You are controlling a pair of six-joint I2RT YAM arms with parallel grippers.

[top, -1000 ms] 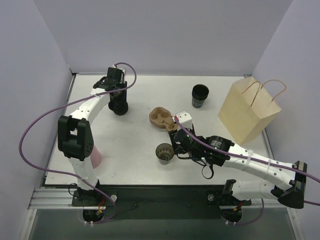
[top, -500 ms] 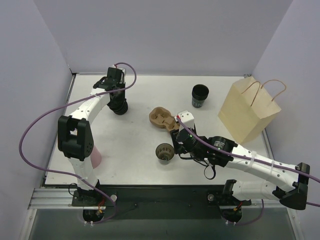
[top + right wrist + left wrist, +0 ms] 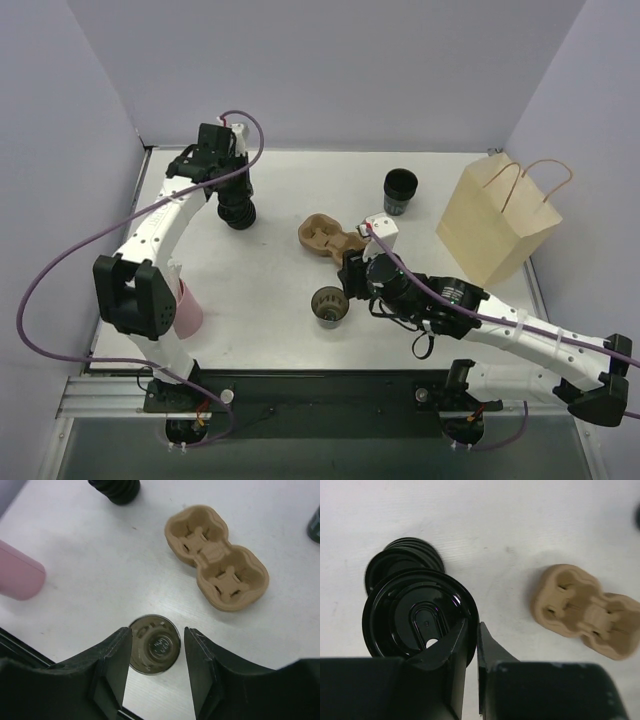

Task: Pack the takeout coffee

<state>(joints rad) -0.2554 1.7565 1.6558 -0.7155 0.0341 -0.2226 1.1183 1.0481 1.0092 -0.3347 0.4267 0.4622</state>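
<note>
Coffee cup (image 3: 330, 305) stands lidless at lower centre of the overhead view, not yet in the pulp carrier (image 3: 325, 237) just above it. Right gripper (image 3: 158, 642) hangs over it, jaws apart, one each side, nothing held. Upper left, left gripper (image 3: 471, 640) pinches the rim of one lid (image 3: 415, 615) beside the lid stack (image 3: 402, 555). Judged early: lidding, seating in the carrier, and probably bagging in the paper bag (image 3: 500, 225) at right all remain.

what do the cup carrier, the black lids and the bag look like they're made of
Cup carrier: moulded paper pulp, matte tan, soft fibrous-looking edges. Black lids: probably thin plastic, glossy, with bright highlights. Bag: kraft paper by its look, matte, creased, twisted cord handles.
</note>
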